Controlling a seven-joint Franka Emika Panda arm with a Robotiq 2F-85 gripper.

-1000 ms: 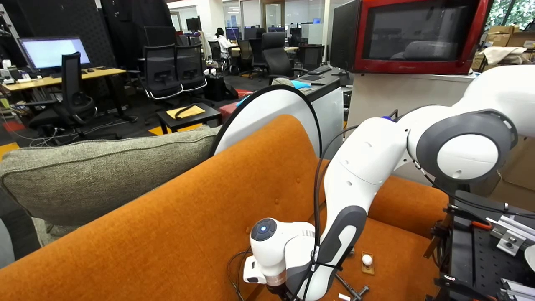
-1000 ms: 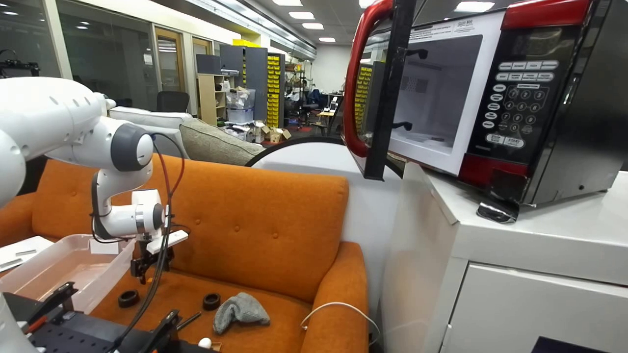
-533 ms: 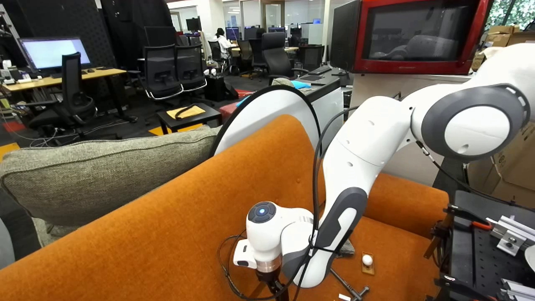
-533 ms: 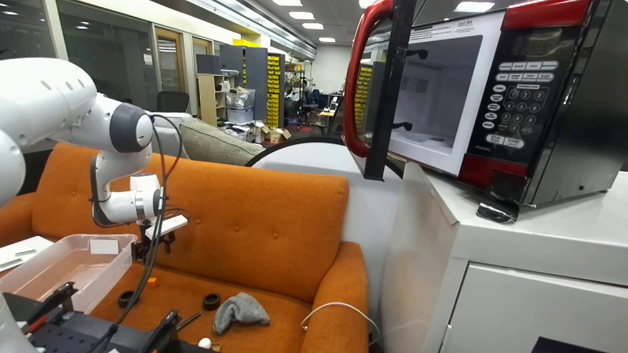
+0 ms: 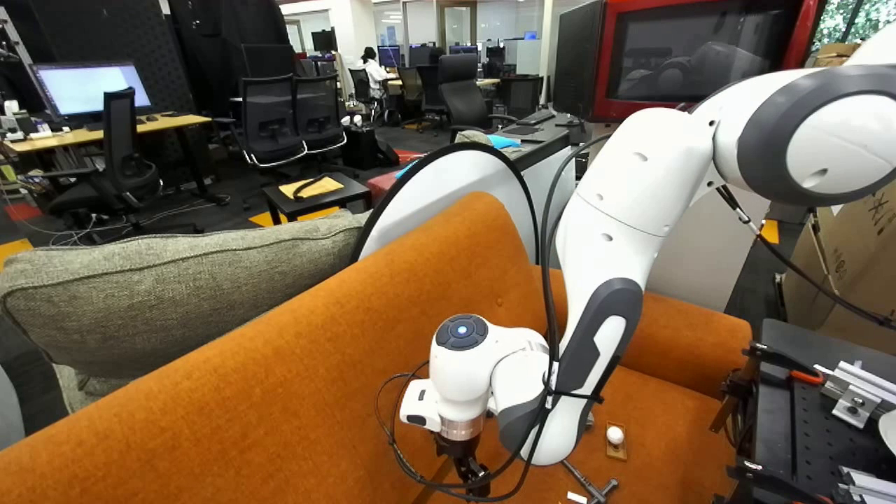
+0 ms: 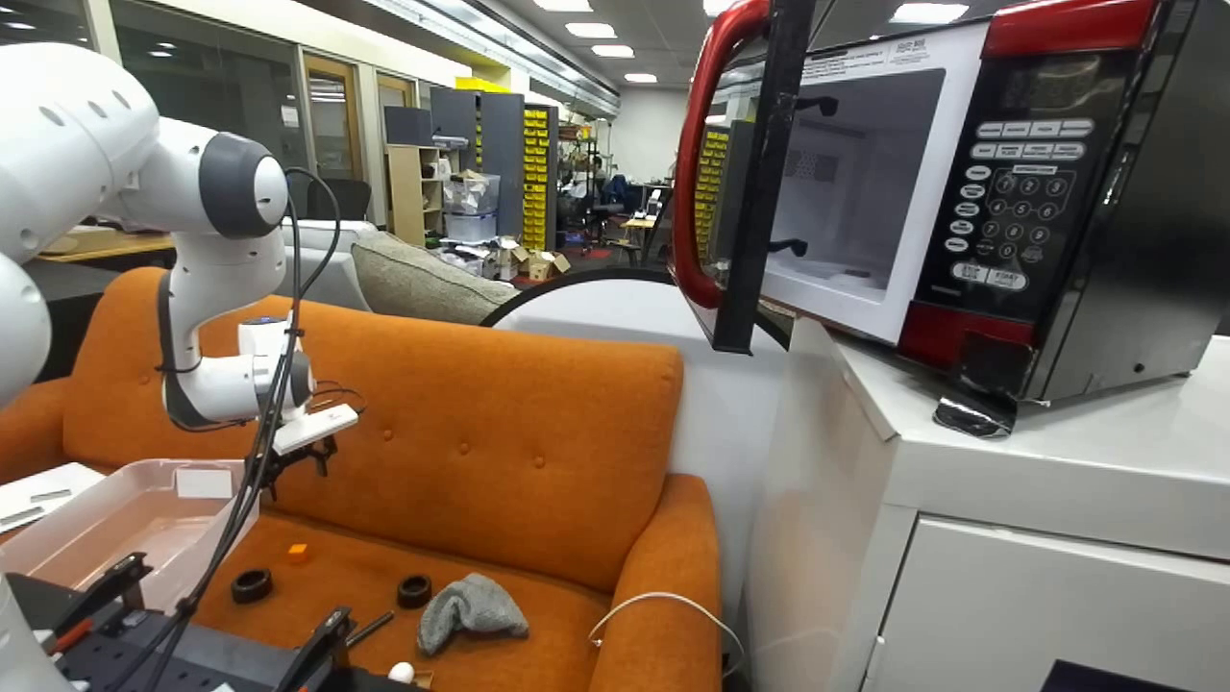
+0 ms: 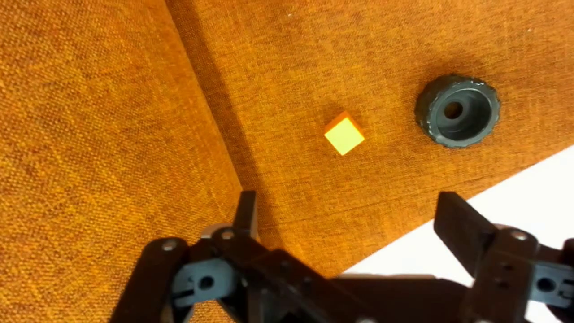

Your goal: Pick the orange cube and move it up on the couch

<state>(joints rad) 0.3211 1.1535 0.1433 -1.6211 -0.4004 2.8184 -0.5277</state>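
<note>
The small orange cube [image 6: 298, 553] lies on the seat of the orange couch [image 6: 538, 404]. In the wrist view the cube [image 7: 344, 136] shows a bright yellowish top and sits a little right of the crease between seat and backrest. In an exterior view [image 5: 315, 350] the couch's backrest shows, but the cube is out of sight. My gripper [image 7: 348, 202] is open and empty, its fingers wide apart. The cube appears beyond the fingertips, between them from side to side. In both exterior views the gripper [image 6: 296, 463] hangs above the seat; it is partly behind cables in this exterior view [image 5: 476, 479].
A black wheel [image 7: 457, 111] lies near the cube, and another [image 6: 414, 591] farther along the seat. A grey cloth [image 6: 473, 612], a metal tool [image 5: 591, 483] and a white ball [image 5: 615, 435] lie there too. A clear plastic bin [image 6: 144, 519] stands beside the gripper.
The arm and gripper have risen from near the seat and drawn back slightly. The cube, mostly hidden one second ago, now shows fully on the seat in an exterior view.
</note>
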